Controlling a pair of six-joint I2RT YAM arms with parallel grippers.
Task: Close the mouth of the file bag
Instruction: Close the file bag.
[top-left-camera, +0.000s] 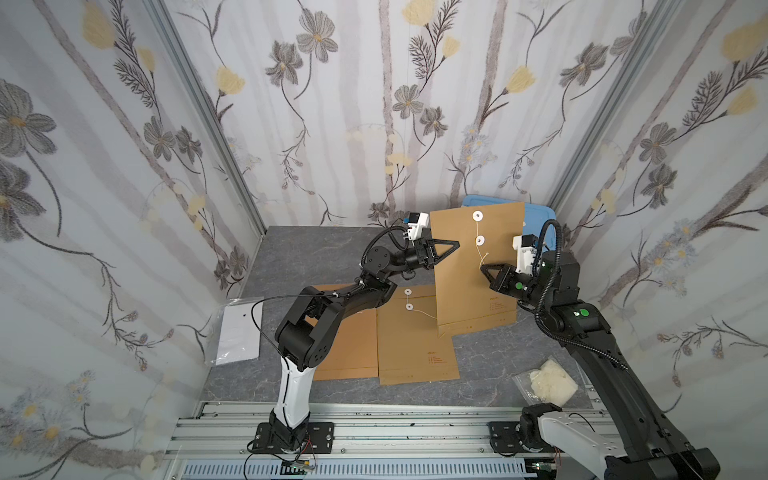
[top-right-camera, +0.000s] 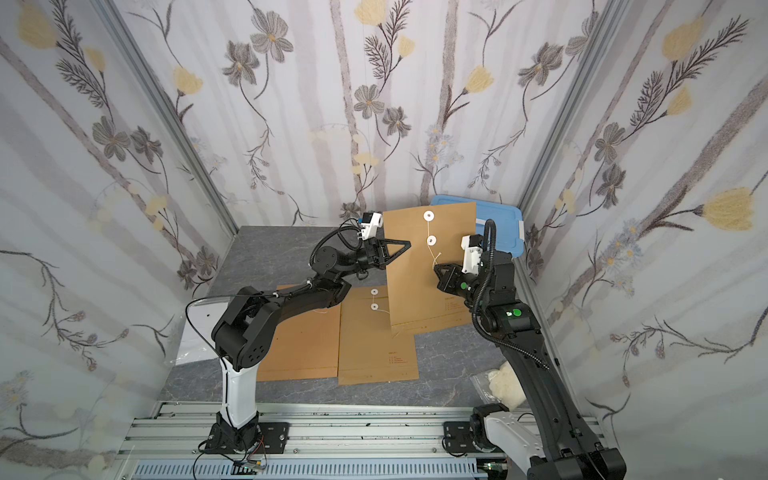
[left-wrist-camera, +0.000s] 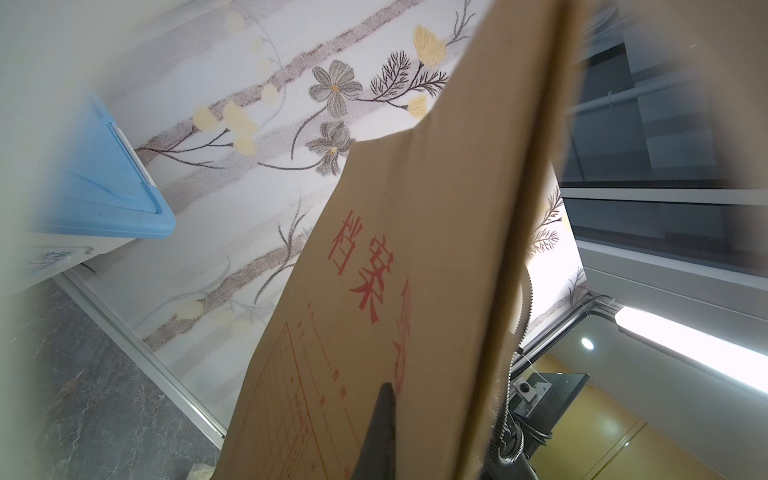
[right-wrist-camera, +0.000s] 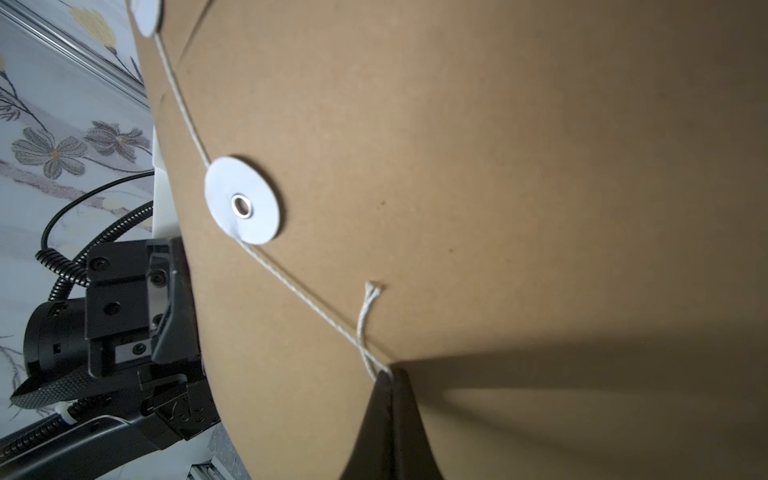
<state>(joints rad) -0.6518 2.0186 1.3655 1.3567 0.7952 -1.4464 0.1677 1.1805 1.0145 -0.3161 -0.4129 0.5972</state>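
Note:
A brown file bag (top-left-camera: 478, 286) (top-right-camera: 419, 291) stands upright above the table, its flap end uppermost. On its near face are an upper white disc (top-left-camera: 477, 215) and a lower white disc (top-left-camera: 481, 240) (right-wrist-camera: 243, 199). My left gripper (top-left-camera: 456, 243) (top-right-camera: 408, 243) (left-wrist-camera: 392, 386) is shut on the bag's left edge; only one finger (left-wrist-camera: 380, 428) shows, lying on the red-printed side (left-wrist-camera: 415, 249). A thin string (right-wrist-camera: 307, 305) runs from disc to disc and down into my right gripper (top-left-camera: 483, 269) (top-right-camera: 435, 269) (right-wrist-camera: 390, 374), which is shut on it close to the loose end.
Two more brown file bags (top-left-camera: 415, 345) (top-left-camera: 349, 349) lie flat on the grey table. A blue-lidded bin (top-left-camera: 538, 216) stands behind the held bag. A clear pouch of white stuff (top-left-camera: 548, 384) lies front right, a sleeved white sheet (top-left-camera: 239, 332) far left.

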